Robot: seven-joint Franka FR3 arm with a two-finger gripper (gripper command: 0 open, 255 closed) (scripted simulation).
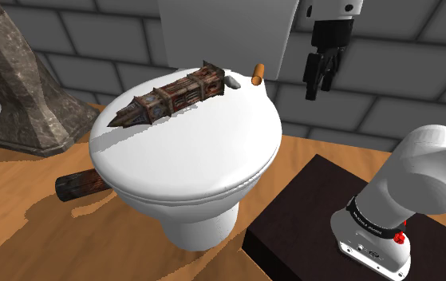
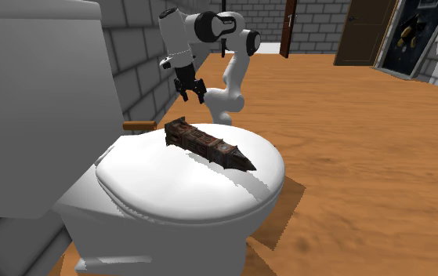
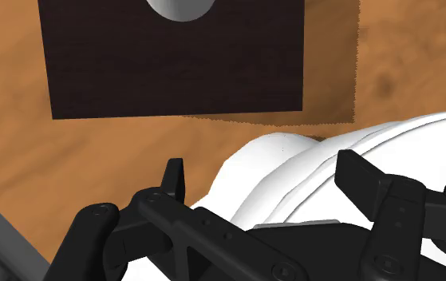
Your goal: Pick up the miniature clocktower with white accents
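Fingers (image 3: 175,177) of gripper (image 1: 318,80): spread apart, clasping nothing, hanging near toilet tank (image 1: 229,32). Clocktower (image 1: 173,96): brown, lying flat across far side of white toilet lid (image 1: 205,160), apart from gripper, spire toward the shoulder view's left.

I am in a home bathroom: a glossy white toilet (image 1: 205,160) with its lid shut, a white cistern (image 2: 37,94) behind it, grey block walls (image 2: 139,55), a brown wooden floor (image 2: 366,157) and a dark brown door (image 2: 363,31).
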